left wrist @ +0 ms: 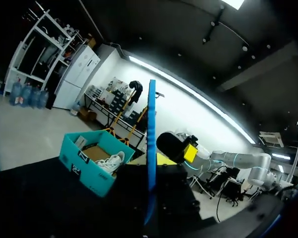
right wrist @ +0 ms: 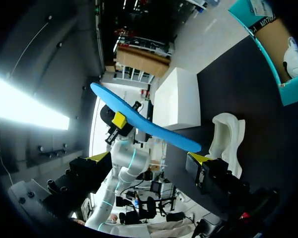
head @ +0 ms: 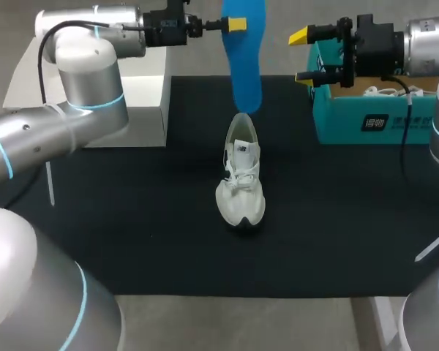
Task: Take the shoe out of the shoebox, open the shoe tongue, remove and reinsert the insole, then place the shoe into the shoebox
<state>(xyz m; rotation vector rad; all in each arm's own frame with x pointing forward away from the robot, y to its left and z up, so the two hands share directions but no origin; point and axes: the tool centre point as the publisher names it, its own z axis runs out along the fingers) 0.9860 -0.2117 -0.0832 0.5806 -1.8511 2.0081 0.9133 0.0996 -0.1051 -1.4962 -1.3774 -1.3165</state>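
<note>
Hanging in the upper middle of the head view, a bright blue insole was seen, long, smooth and gently curved, narrowing toward its lower tip. That tip was close over the heel opening of the shoe; whether the two touched could not be told. The insole was pinched near its upper end by the left gripper, whose fingers were pressed on it from two sides, with one yellow tip showing on its right face. The shoe, off-white with white laces, a small label on the tongue and a dark edge under the toe, was stood upright at the centre of the black mat, toe toward the lower edge of the frame. The right gripper was held at the upper right, its fingers spread wide with nothing between them, just in front of the teal shoebox. One insole, one shoebox and two grippers were counted. Two shoes were counted, as a second shoe lay inside the shoebox. One white block was noted at the upper left.
</note>
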